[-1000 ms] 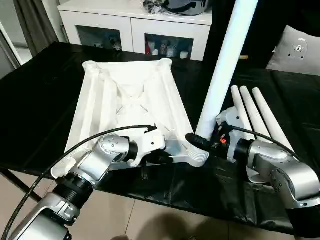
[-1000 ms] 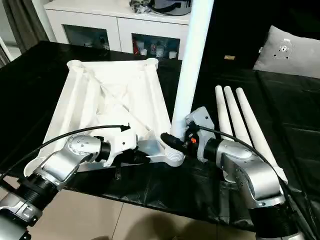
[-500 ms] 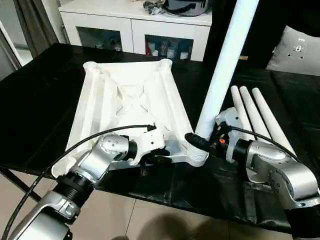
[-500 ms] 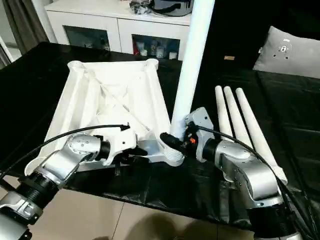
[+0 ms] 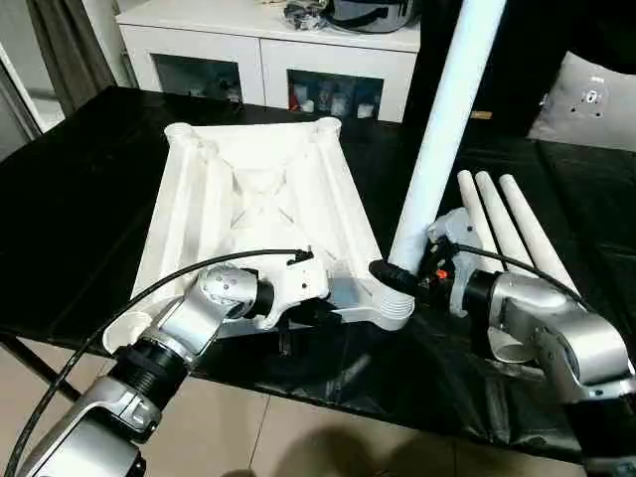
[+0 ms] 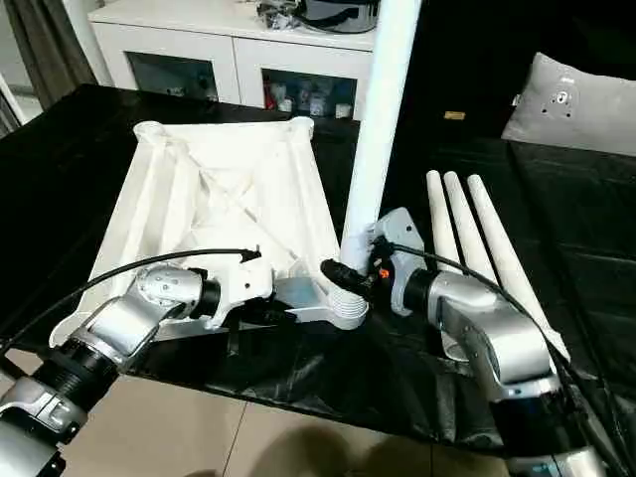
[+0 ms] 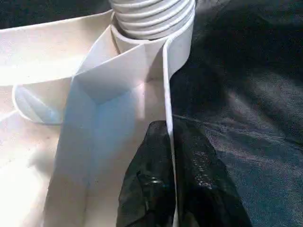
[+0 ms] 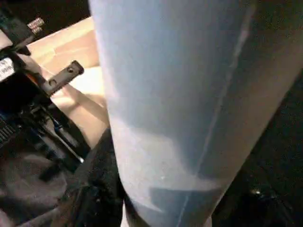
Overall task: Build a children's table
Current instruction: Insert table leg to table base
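Nearby, three spare legs (image 5: 507, 224) lie beside the right claw (image 5: 397, 278) gripping the upright leg (image 5: 442, 139); left claw (image 7: 173, 184) pinches the tabletop (image 5: 248, 209) rim.

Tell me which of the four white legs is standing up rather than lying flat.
The leg held by the right gripper, rising from the tabletop's near corner socket. The other three legs lie side by side on the black table.

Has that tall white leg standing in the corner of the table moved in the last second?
No. The upright leg keeps its base in the tabletop's near corner socket, with the same lean as before; the right end effector stays clamped on it.
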